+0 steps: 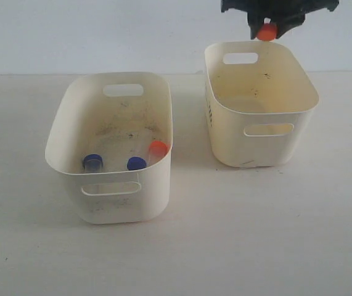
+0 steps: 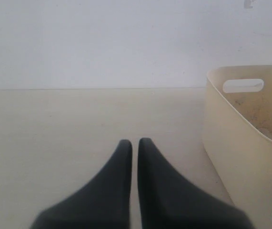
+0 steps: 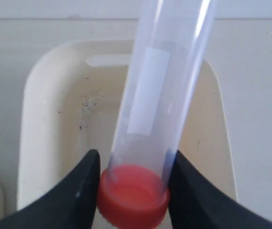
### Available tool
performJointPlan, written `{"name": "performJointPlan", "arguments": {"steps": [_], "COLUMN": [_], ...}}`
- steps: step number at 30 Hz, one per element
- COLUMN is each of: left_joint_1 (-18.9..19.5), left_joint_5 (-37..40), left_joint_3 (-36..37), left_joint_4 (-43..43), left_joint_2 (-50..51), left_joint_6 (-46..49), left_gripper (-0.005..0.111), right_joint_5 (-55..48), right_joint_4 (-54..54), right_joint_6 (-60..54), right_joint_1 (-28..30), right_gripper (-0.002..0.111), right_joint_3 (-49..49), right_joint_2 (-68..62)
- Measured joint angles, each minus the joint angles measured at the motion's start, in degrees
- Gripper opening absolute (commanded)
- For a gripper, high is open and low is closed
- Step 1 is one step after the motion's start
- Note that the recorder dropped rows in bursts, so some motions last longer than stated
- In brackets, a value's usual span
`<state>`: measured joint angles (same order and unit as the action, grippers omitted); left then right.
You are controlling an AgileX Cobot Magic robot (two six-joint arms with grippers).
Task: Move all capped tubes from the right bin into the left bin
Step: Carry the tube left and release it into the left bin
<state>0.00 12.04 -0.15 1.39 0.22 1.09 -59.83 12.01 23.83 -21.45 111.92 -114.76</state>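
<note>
Item 1: small clear plastic tube with orange-red cap (image 3: 166, 71). Pinched at the cap end between my right jaws, held above the yellowish-stained cream plastic bin (image 1: 299, 108), which shows nothing inside.

Item 2: grime-smeared cream plastic bin (image 1: 120, 209). Contains a blue-capped tube (image 1: 92, 162), a second blue-capped tube (image 1: 137, 163) and an orange-red-capped tube (image 1: 158, 149).

Item 3: my left jaws, closed together on nothing, low over the counter (image 1: 225, 246).

Hazard: the grip is on the cap only, so the tube may swivel or slip in transit and land between the bins.

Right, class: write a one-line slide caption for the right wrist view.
Right tool grips a red-capped tube by its cap, above a cream bin.
</note>
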Motion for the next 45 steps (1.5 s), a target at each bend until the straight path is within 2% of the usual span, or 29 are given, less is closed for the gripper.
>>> {"name": "performJointPlan", "arguments": {"steps": [3,7,15,20,22,23,25,27,29,30,33,37,40,44,45], "left_joint_1": [0.00,0.00,0.00,0.00,0.00,0.00,0.00,0.00,0.00,0.00,0.00,0.00,0.00,0.00,0.00], "left_joint_5": [0.00,0.00,0.00,0.00,0.00,0.00,0.00,0.00,0.00,0.00,0.00,0.00,0.00,0.00,0.00], "left_joint_3": [0.00,0.00,0.00,0.00,0.00,0.00,0.00,0.00,0.00,0.00,0.00,0.00,0.00,0.00,0.00], "left_joint_4": [0.00,0.00,0.00,0.00,0.00,0.00,0.00,0.00,0.00,0.00,0.00,0.00,0.00,0.00,0.00], "left_joint_2": [0.00,0.00,0.00,0.00,0.00,0.00,0.00,0.00,0.00,0.00,0.00,0.00,0.00,0.00,0.00], "left_joint_6": [0.00,0.00,0.00,0.00,0.00,0.00,0.00,0.00,0.00,0.00,0.00,0.00,0.00,0.00,0.00], "left_gripper": [0.004,0.004,0.004,0.004,0.004,0.004,0.004,0.004,0.004,0.004,0.004,0.004,0.004,0.004,0.004], "right_joint_5": [0.65,4.13,4.72,4.31,2.53,1.58,-0.53,-1.25,-1.38,-1.38,-1.69,-1.93,-1.93,-1.66,-1.21], "right_joint_4": [-3.57,-18.41,-24.35,-29.58,-31.68,-32.34,-32.95,-33.10,-33.25,-33.29,-33.54,-33.58,-33.46,-32.96,-32.76], "right_joint_6": [-0.49,-6.99,-8.76,-8.89,-10.06,-10.34,-11.01,-11.71,-11.97,-12.09,-12.82,-14.20,-15.12,-16.49,-17.18], "right_joint_1": [0.11,-1.38,-16.50,-20.07,-20.41,-20.49,-20.63,-20.63,-20.63,-20.63,-20.63,-20.63,-20.63,-20.63,-20.63], "right_gripper": [0.000,0.000,0.000,0.002,0.010,0.018,0.039,0.066,0.082,0.084,0.079,0.059,0.040,0.000,0.000], "right_joint_3": [0.00,0.00,0.00,0.00,0.00,0.00,0.00,-0.05,-0.05,-0.05,-0.05,-0.05,-0.05,-0.05,-0.05], "right_joint_2": [3.00,4.84,1.61,-1.90,-2.95,-3.43,-4.36,-5.17,-5.31,-5.31,-5.31,-5.31,-5.18,-3.11,-2.26]}}
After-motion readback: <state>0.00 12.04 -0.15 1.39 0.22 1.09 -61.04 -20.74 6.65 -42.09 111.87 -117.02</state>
